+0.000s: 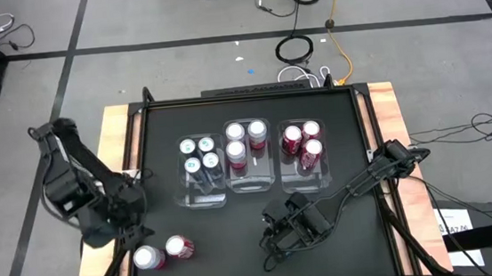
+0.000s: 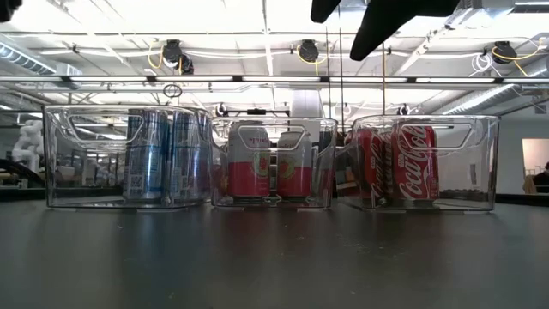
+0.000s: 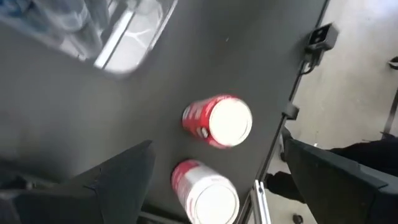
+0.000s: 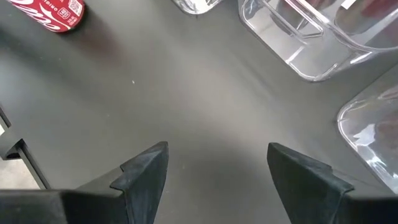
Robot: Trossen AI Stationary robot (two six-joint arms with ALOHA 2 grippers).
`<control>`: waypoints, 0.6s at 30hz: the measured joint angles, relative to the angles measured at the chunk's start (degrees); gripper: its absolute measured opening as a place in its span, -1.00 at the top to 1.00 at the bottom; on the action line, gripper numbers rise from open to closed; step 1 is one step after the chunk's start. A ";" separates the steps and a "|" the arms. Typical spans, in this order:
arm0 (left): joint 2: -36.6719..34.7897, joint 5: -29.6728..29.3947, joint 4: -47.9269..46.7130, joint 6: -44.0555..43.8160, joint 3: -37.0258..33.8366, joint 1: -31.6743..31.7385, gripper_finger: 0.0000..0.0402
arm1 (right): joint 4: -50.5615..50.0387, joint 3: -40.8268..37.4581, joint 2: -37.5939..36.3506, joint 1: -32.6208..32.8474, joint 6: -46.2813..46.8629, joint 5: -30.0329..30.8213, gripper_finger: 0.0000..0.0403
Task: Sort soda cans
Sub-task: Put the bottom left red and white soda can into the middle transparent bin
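Two red soda cans [image 1: 149,257] [image 1: 178,248] stand upright on their bases at the table's near left. In the left wrist view they show as one can [image 3: 219,121] and a nearer one [image 3: 205,193]. My left gripper [image 1: 137,235] [image 3: 217,148] hovers open above them and touches neither. Three clear bins stand mid-table. The left bin [image 1: 205,195] holds several teal-blue cans [image 2: 159,154]. The middle bin [image 1: 250,184] holds three red-and-white cans [image 2: 270,163]. The right bin [image 1: 307,182] holds three red cans [image 2: 403,163]. My right gripper [image 1: 273,241] [image 4: 217,152] hangs open over bare table.
The black table top [image 1: 361,226] lies bare in front of the bins. Wooden borders [image 1: 117,140] flank it left and right. All three bins hold cans. One loose red can [image 4: 53,12] shows far off in the right wrist view.
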 joint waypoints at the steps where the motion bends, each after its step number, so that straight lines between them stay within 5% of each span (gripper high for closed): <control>1: 0.04 -0.29 -0.06 -1.82 -0.68 -1.30 -0.82 | 0.03 0.00 0.01 0.00 -0.18 0.00 -0.32; 8: 0.19 0.66 2.82 -9.86 -6.07 -8.49 -0.82 | 0.51 0.00 0.01 0.00 -0.87 0.00 -0.32; 18: 2.97 5.14 8.93 -7.45 -10.83 -12.67 -0.82 | 6.05 0.02 0.01 0.00 4.71 0.04 -0.32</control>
